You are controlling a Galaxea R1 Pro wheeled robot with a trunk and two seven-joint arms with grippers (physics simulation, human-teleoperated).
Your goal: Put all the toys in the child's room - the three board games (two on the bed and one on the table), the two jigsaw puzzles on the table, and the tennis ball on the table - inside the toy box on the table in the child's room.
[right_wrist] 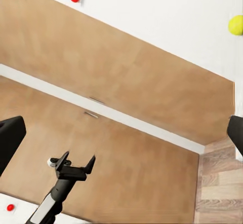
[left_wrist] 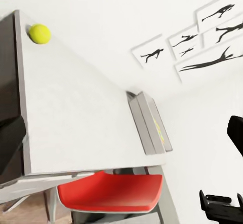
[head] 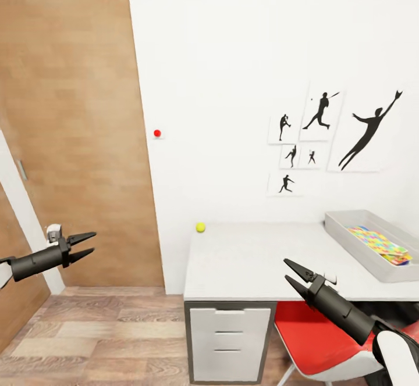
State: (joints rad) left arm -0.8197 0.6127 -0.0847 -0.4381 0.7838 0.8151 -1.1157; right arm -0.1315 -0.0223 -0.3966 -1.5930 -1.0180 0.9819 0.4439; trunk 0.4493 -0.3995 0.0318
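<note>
A: Two grippers, both empty. Left gripper (head: 87, 245) hangs well off the desk's (head: 256, 264) door-side end, jaws spread. Right gripper (head: 294, 275) sits over the desk's front edge, jaws likewise parted, nothing between them.

B: Task items relative to the desk?

A: Tennis ball (head: 200, 227) at the back corner, against the wall, on the end away from the toy box (head: 361, 240). The box rests on the opposite end, with more than one colourful flat item (head: 381, 243) already inside.

B: Risks?

A: My judgement: the ball sits near the desk's edge. A glancing touch from either finger could roll it off onto the floor (head: 110, 328). The reach is also long, and the red chair (head: 317, 339) tucked under the desk may block the base from closing in.

B: Unclear or hidden?

A: The box is cut off by the frame edge, so its full contents cannot be counted. Whether those colourful items are puzzles or board games, I cannot tell.
</note>
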